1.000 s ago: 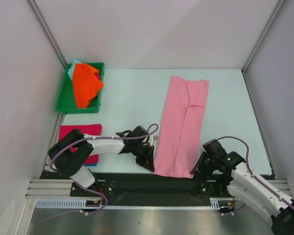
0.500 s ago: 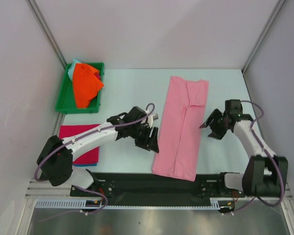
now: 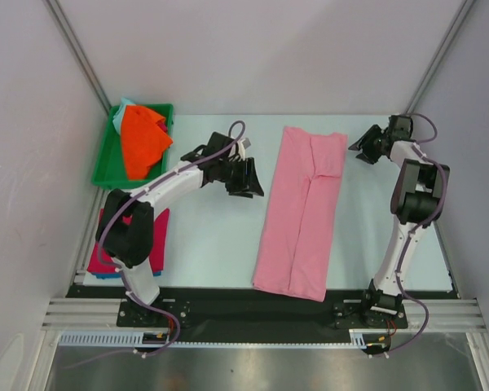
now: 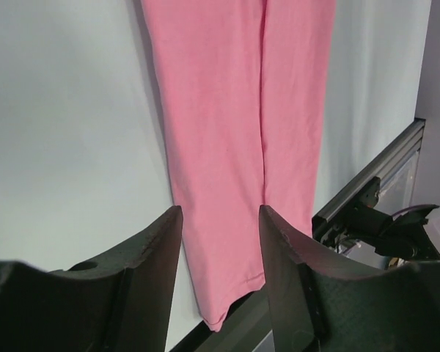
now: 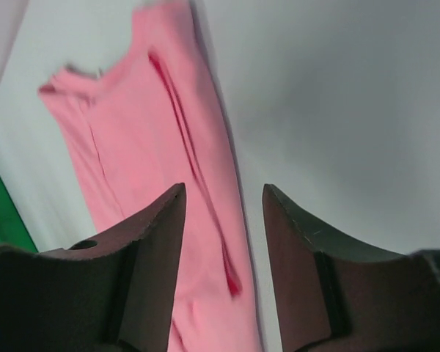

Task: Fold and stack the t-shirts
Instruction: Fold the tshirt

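Standing with its jaws partly spread and nothing between them, the left pincer (image 3: pixel 249 177) is out over the pale table (image 3: pixel 212 236). In its own wrist view the two dark fingers (image 4: pixel 143 279) frame a bare gap, and cloth and tabletop show through it. The right pincer (image 3: pixel 363 147) is parted about as much and is also empty; its fingers (image 5: pixel 301 271) do not touch anything.

The light pink t-shirt (image 3: pixel 301 212) lies flat between the two pincers. It is folded lengthwise into a long strip with a crease down its middle. Its collar end sits level with the pincers, and the rest runs back from them toward the arm bases on a slight slant. The left pincer is just beside the strip's left edge and the right pincer is near its far right corner, both apart from the cloth. From the left wrist the pink t-shirt (image 4: pixel 227 110) stretches away below the fingers, and from the right wrist it (image 5: pixel 154 147) lies below and to the left of the gap.

Well to the left of the left pincer, the green tray (image 3: pixel 106 167) holds a crumpled bright orange t-shirt (image 3: pixel 143 142). A bit of pale teal t-shirt (image 3: pixel 125 106) shows at the tray's far rim. Behind the left pincer, near that arm's base, a folded magenta-red t-shirt (image 3: pixel 160 236) lies on the table, partly covered by the arm.
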Robot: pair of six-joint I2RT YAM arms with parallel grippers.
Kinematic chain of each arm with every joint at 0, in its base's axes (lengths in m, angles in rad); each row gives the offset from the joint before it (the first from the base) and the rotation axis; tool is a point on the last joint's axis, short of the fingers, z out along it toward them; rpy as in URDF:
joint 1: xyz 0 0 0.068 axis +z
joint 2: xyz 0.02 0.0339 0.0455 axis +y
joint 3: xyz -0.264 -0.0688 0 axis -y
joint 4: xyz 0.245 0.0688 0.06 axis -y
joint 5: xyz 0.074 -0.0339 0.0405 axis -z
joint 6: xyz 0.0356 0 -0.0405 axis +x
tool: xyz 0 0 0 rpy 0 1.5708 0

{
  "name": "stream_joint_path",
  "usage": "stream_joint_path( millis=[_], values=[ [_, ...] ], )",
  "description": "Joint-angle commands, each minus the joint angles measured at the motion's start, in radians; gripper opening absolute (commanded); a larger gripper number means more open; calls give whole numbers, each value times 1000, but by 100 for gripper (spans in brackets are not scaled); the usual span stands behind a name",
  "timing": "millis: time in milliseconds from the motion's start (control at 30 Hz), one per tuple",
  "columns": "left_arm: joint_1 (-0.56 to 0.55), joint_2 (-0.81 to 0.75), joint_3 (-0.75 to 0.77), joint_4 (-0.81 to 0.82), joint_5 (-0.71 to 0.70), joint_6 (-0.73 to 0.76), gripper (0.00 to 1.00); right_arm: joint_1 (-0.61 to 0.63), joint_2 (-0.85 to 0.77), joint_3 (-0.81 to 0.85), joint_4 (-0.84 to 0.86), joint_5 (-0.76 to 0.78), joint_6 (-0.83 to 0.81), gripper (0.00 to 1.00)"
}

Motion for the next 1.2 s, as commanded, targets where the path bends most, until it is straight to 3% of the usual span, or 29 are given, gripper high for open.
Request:
stream_joint_path(
  millis=[0, 333, 600, 800, 1033, 1167],
  values=[
    [-4, -23, -21, 38, 53, -49, 52, 8, 159, 184, 79, -55, 6, 52],
    [25, -46, -119, 49, 68, -72, 52, 40, 385, 427, 139, -87, 89, 47],
    [37, -20, -139, 87, 70, -103, 52, 77, 500, 540, 161, -58, 166, 20],
    [52, 52, -115, 173, 39, -108, 54, 97, 612, 668, 236, -9, 275, 7],
    [85, 220, 53, 274, 48, -158, 55, 114, 727, 829, 366, 83, 381, 1],
    [85, 239, 83, 304, 56, -200, 55, 120, 802, 933, 415, 118, 417, 3]
  ],
)
